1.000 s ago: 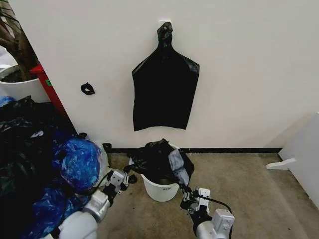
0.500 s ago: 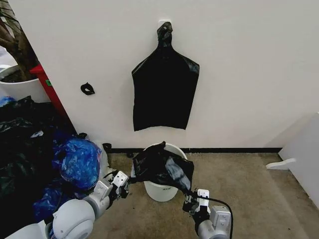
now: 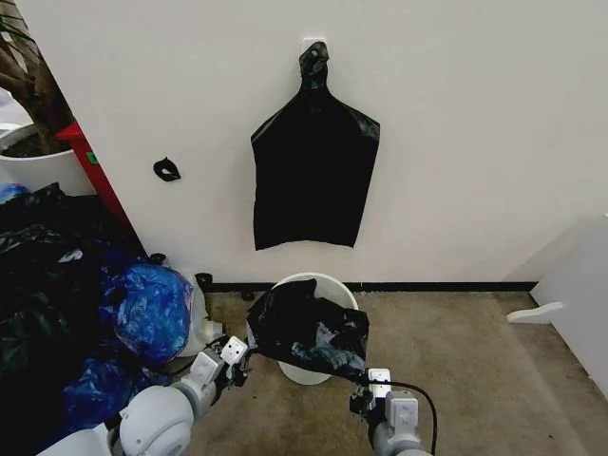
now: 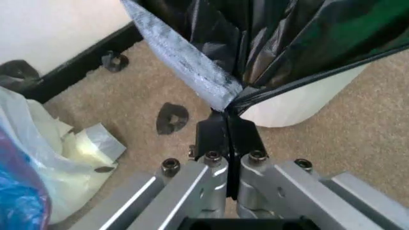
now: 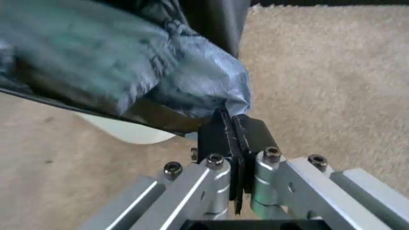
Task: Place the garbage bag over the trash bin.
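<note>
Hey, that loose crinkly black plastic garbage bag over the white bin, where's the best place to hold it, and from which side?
Best at the rim, at opposite edges, from the near side low down. The crinkly black plastic garbage bag is limp, so only a pinched edge holds its mouth spread over the round white plastic trash bin. The left gripper and right gripper are each shut on an edge that way.

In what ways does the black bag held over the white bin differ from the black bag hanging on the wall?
The garbage bag is crumpled and glossy; the bag bundle on the wall hangs flat and smooth. The garbage bag is stretched between the left tool and right tool, both shut on its edge, above the trash bin; the bag bundle hangs from a wall hook by its knotted neck. Both are black plastic.
</note>
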